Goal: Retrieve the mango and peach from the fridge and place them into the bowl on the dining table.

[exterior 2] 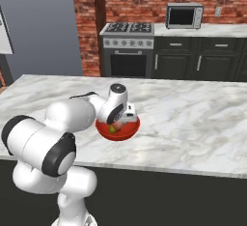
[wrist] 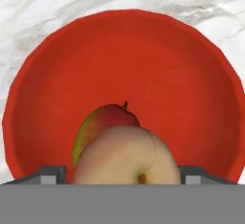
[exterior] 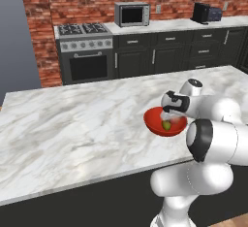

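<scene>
Marble dining table [exterior: 72,124] in a brick-walled kitchen carries the bowl [wrist: 124,65]. Mango [wrist: 103,122] lies in the bowl, peach [wrist: 127,156] just in front of it, between the spread jaws of the gripper [wrist: 124,175]. Whether the fingers touch the peach, cannot tell. Judgement: open fully, lift straight up, don't nudge either fruit or the rim.

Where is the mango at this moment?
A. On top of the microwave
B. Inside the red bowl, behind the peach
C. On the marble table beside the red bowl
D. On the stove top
B: in the hand view the mango lies inside the red bowl, partly hidden behind the peach, which sits between the finger tips of the gripper.
</scene>
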You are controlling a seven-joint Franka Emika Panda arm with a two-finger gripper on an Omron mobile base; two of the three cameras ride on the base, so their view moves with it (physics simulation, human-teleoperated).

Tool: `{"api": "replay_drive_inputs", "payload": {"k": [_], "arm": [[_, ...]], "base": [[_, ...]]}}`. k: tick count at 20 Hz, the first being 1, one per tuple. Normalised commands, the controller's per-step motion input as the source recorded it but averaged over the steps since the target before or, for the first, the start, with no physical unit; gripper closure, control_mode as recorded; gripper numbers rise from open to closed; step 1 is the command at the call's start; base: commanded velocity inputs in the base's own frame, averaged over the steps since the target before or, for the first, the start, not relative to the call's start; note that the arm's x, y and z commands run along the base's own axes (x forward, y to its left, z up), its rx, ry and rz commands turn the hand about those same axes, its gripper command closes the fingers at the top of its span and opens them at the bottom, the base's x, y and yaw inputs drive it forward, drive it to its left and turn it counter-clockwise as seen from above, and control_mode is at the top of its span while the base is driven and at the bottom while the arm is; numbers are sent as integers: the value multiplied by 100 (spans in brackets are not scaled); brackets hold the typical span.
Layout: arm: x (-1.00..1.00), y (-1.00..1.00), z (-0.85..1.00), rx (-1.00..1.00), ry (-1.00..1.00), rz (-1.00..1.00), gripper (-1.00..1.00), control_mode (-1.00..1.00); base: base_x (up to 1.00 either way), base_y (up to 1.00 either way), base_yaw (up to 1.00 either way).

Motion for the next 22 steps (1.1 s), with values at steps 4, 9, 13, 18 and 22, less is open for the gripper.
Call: {"api": "replay_drive_inputs", "payload": {"k": [4, 9, 13, 18, 22], "arm": [[-14, 11, 2, 0, 0, 0, -100, -100], [0, 1, 22, 0, 0, 0, -100, -100], [0, 0, 44, 0, 0, 0, -100, -100], [-41, -3, 70, 0, -3, 0, -100, -100], [-96, -24, 57, 0, -5, -1, -100, -100]], "base": [[0, 0, 0], [0, 0, 0], [0, 0, 0], [0, 0, 0], [0, 0, 0]]}}
